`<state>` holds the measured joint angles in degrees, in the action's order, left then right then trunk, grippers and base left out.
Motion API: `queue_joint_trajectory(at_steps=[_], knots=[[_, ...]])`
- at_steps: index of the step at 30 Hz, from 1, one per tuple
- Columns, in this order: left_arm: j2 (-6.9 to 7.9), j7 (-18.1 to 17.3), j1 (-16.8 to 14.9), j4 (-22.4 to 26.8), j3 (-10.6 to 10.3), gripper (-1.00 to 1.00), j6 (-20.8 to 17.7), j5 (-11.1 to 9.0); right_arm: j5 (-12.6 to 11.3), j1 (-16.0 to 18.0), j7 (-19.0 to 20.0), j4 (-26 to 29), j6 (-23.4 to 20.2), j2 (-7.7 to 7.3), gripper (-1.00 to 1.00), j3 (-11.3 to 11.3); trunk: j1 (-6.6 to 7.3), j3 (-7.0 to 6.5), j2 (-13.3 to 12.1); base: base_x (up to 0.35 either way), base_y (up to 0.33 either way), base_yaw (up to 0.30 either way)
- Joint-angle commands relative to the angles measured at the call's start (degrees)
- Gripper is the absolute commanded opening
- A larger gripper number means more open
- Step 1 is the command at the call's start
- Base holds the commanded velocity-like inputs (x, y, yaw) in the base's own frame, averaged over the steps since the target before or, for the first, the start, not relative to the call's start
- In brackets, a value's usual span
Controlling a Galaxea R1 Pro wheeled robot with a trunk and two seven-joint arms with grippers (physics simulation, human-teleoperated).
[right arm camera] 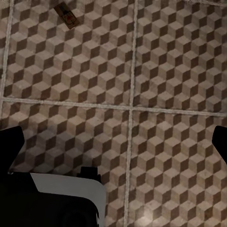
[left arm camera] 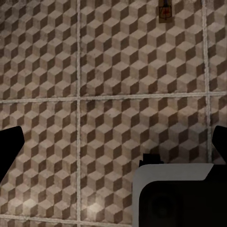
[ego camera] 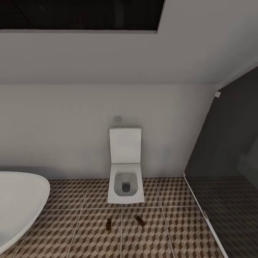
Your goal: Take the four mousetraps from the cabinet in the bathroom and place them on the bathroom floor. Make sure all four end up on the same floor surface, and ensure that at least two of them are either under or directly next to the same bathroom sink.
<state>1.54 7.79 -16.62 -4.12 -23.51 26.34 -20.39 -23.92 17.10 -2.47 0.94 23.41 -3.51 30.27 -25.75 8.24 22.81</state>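
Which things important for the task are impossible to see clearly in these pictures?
- Mousetraps: two lie on the bathroom floor before the toilet, left mousetrap and right mousetrap; too small in the head view for detail.
- Bathtub: cut off by the head view's left edge.
- Left gripper fingers: only dark tips at the left wrist view's edges.

The bathroom floor (ego camera: 150, 236) is showing a brown, beige and white cube print, crossed by pale grout lines. Two mousetraps (ego camera: 108, 224) (ego camera: 140, 220) are lying on it, looking dark brown; one (right arm camera: 66, 16) is perhaps carrying a small red mark, though it is blurry. The toilet (ego camera: 125, 168) and bathtub (ego camera: 18, 204) are gleaming white against a pale grey wall (ego camera: 71, 125).
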Motion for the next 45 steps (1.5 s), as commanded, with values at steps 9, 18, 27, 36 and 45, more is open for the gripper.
queue_joint_trajectory(at_steps=[9,18,27,36,45], knots=[[-0.04,0.1,-0.1,-0.2,-0.5,1.0,0.3,-0.3,-0.3,-0.3,-0.3,0.0,0.1,-0.01,1.0,0.5,-0.03,-0.72,0.1,0.0,0.0,0.0],[-0.04,0.1,-0.1,-0.2,-0.5,1.0,0.3,-0.3,-0.3,-0.4,-0.3,0.0,0.1,-0.01,1.0,0.5,-0.03,-1.56,0.1,0.0,0.0,0.0],[-0.05,0.1,0.0,-0.2,-0.5,1.0,0.1,-0.3,-0.3,-0.5,-0.3,0.0,0.1,-0.01,1.0,0.5,-0.03,-2.39,0.1,0.0,0.0,0.0],[0.04,0.1,1.9,-0.3,-0.4,1.0,-5.2,-0.3,-0.3,-0.9,-0.3,0.0,-3.6,-0.07,1.0,0.5,-0.03,-2.67,0.1,0.0,0.0,0.0],[0.01,-0.1,4.1,-0.3,-0.5,1.0,-14.9,-0.3,-0.3,-2.0,-0.2,0.0,-11.9,-0.17,1.0,0.5,-0.03,-2.7,0.1,0.0,0.0,0.0]])
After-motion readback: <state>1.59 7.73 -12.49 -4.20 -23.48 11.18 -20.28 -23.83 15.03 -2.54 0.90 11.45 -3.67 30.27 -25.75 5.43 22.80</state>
